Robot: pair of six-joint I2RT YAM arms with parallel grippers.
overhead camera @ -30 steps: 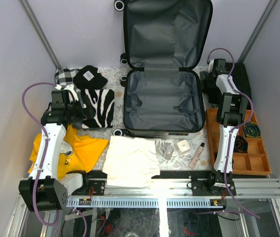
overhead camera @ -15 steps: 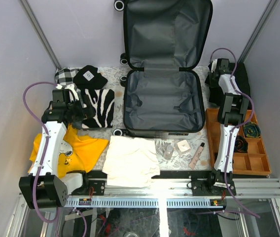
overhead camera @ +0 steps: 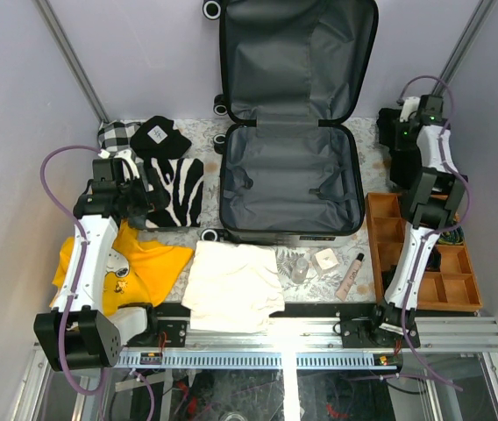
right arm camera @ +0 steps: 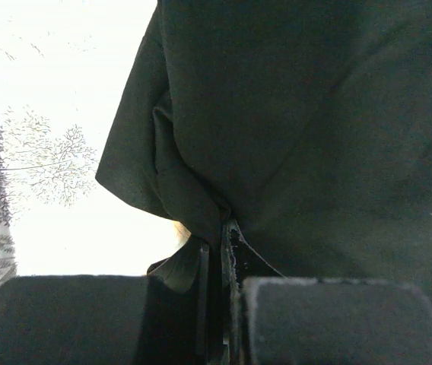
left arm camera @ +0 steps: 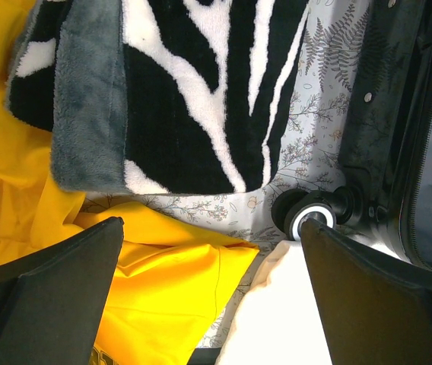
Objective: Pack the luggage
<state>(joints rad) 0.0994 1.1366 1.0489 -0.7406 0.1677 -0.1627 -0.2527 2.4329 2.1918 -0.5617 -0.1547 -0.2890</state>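
Luggage [overhead camera: 288, 180] lies open; right tool [right arm camera: 221, 293] pinches what looks like black cloth [right arm camera: 315, 114].

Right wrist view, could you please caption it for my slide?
A fold of black cloth pinched in the shut right gripper.

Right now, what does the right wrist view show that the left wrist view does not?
Only the right wrist view: the right hand shut, pinching a fold of black cloth.
Only the left wrist view: the open left hand over a zebra-print cloth, a yellow garment, a cream garment, and the edge of the luggage with one wheel.
Both: the fern-print tabletop.
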